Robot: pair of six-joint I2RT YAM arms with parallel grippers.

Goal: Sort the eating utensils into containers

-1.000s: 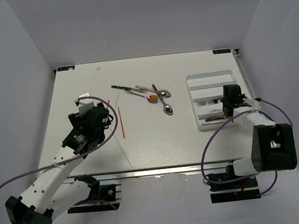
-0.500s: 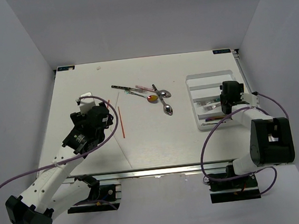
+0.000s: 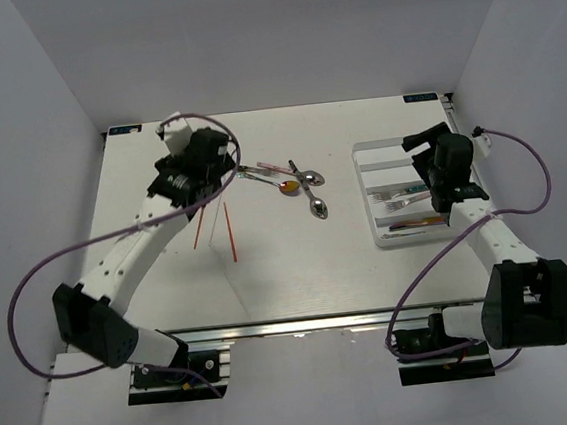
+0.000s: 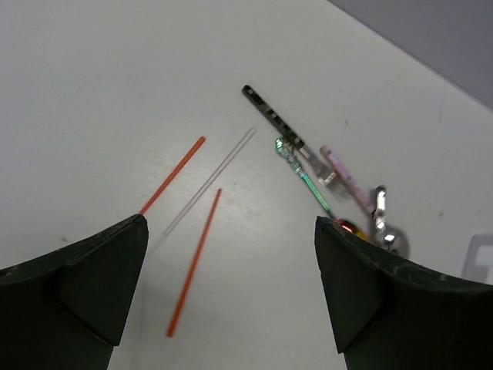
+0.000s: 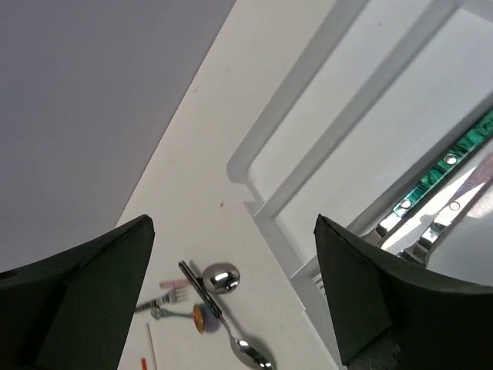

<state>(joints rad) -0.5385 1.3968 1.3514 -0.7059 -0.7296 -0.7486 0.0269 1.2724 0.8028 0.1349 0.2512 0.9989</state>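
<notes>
Loose utensils lie at the table's far middle: a dark-handled fork (image 4: pixel 304 177), a pink-handled piece (image 3: pixel 274 165), two silver spoons (image 3: pixel 308 178) (image 3: pixel 318 209) and a gold spoon (image 3: pixel 288 186). Two red chopsticks (image 3: pixel 230 233) (image 3: pixel 198 231) and a white one (image 4: pixel 208 181) lie left of them. My left gripper (image 3: pixel 220 156) (image 4: pixel 231 293) hovers open above the chopsticks, holding nothing. The white tray (image 3: pixel 398 144) at the right holds forks (image 3: pixel 398 201), one teal-handled, and an iridescent piece (image 3: pixel 415 223). My right gripper (image 3: pixel 420 149) (image 5: pixel 231 262) hangs open over the tray's far end, empty.
The table's right edge runs just beyond the tray. Grey walls enclose the table on three sides. The left arm's purple cable (image 3: pixel 30 287) loops out over the table's left side. The tray's far compartments (image 5: pixel 400 92) show bare white floor.
The left arm swung from the near left up to the far middle, above the chopsticks. The right gripper opened over the tray's near end and lifted to its far end.
</notes>
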